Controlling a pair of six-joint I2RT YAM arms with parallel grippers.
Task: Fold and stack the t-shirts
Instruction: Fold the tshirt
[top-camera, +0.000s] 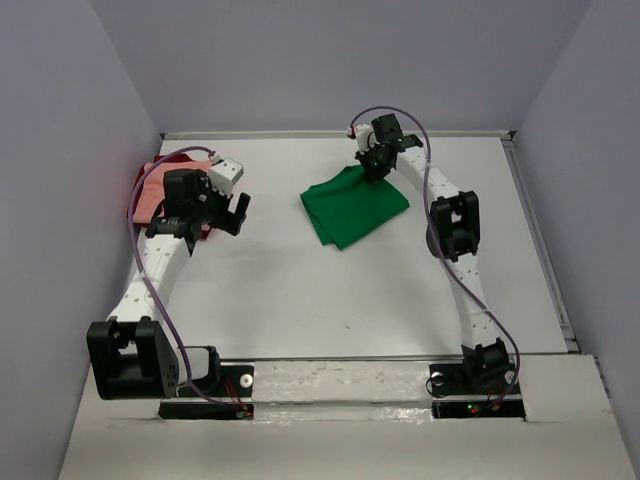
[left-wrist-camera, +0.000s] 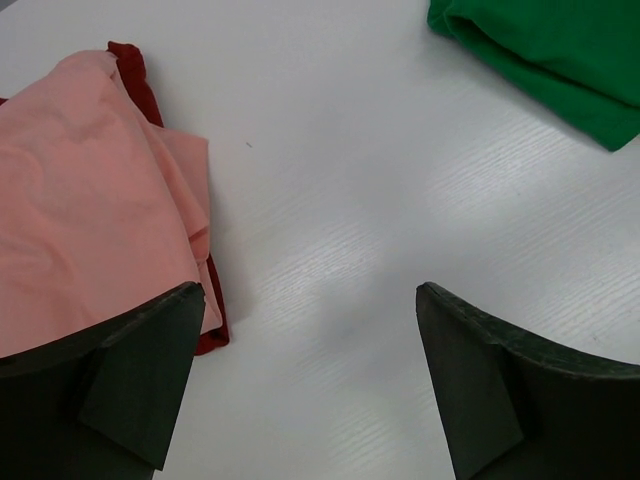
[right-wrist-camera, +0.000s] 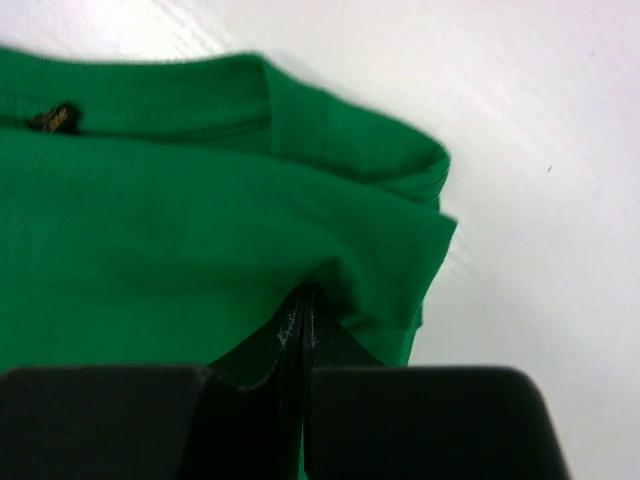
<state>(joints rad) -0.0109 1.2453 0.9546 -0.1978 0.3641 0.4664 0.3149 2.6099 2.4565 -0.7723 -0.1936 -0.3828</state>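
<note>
While the left gripper (left-wrist-camera: 310, 295) hung wide and empty just beside the pink shirt (left-wrist-camera: 80, 200), which lay over the dark red shirt (left-wrist-camera: 128, 62) at the table's (top-camera: 300, 300) left, the green shirt (top-camera: 355, 208) sat folded mid-table, its far edge pinched in the closed right gripper (right-wrist-camera: 303, 300). The step looked like moving green onto that pile; doing it well meant lifting low and slow so the folds held, with the left gripper steadying the near edge. How neat the pile was, the arm partly hid. Counted: three shirts, one per colour; two grippers.
</note>
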